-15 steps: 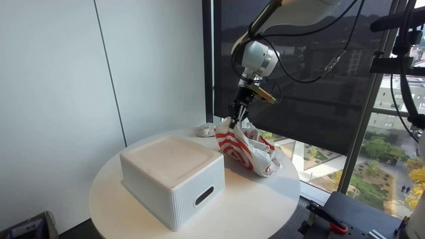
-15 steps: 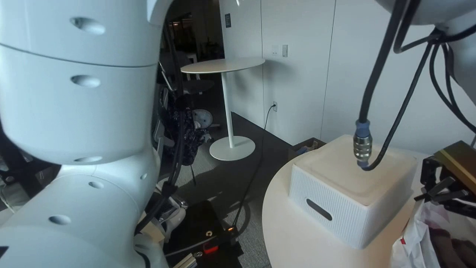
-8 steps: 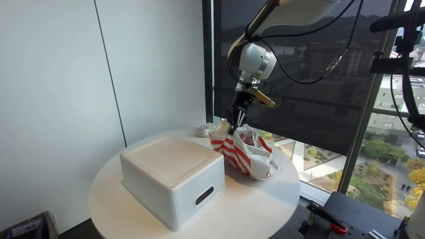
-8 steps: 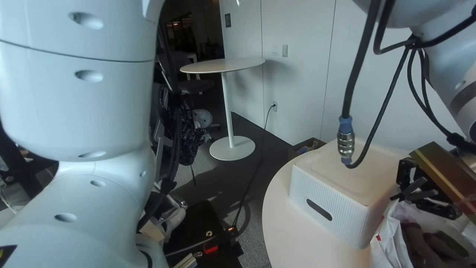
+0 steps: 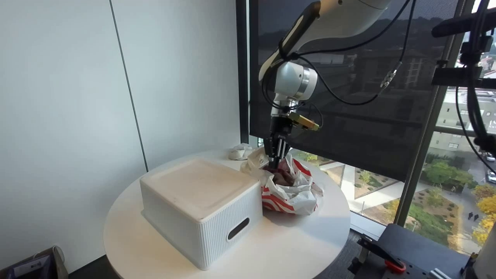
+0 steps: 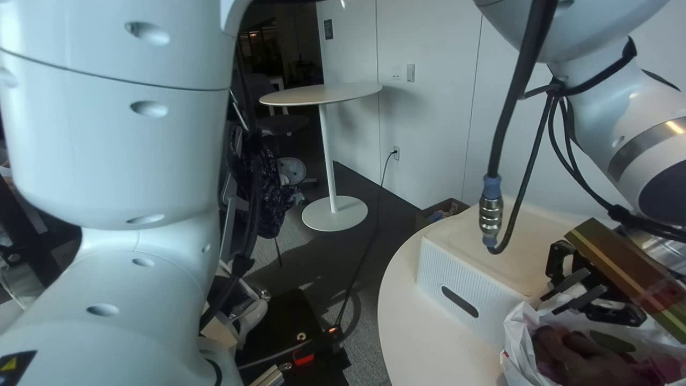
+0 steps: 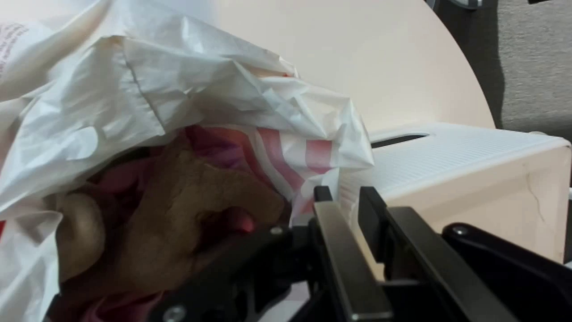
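Note:
A white plastic bag with red stripes (image 5: 281, 203) lies slumped on the round table, its mouth open. Brown, plush-looking contents (image 7: 178, 210) and pink-red cloth show inside it in the wrist view. My gripper (image 7: 346, 197) points down at the bag's rim beside the box, its fingers a narrow gap apart with nothing gripped between them. Bag plastic (image 7: 319, 156) lies just beyond and under the fingertips; whether they touch it I cannot tell. In both exterior views the gripper (image 6: 552, 304) hangs over the bag's mouth, by the box.
A white ribbed box (image 5: 224, 209) with a slot in its side sits upside down on the table (image 5: 279, 248), close against the bag. Crumpled white material (image 5: 240, 152) lies at the table's back edge. A window with a dark shade (image 5: 348, 116) stands behind the arm.
The gripper was shut on the bag's rim, holding it up; it has come lower and nearer the box, and its jaws have parted. The bag has sagged, uncovering its contents.

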Tool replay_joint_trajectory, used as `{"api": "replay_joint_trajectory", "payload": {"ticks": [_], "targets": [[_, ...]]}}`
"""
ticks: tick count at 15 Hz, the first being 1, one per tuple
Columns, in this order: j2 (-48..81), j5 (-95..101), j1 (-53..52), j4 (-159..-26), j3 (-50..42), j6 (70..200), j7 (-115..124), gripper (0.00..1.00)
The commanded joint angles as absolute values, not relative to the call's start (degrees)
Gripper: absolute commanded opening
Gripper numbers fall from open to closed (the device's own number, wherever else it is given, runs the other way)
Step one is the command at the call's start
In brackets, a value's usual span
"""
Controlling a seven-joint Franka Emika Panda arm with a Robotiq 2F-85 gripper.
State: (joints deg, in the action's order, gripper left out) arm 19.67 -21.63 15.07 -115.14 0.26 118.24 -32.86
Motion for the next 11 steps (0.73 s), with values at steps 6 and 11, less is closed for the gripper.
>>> {"api": "replay_joint_trajectory", "payload": {"ticks": [6,11], "targets": [[2.77,-4.11,9.07,-125.90,-2.94,127.69,-23.33,0.92],[0.31,0.53,8.13,-130.98,-3.58,132.72,-19.00,1.00]]}}
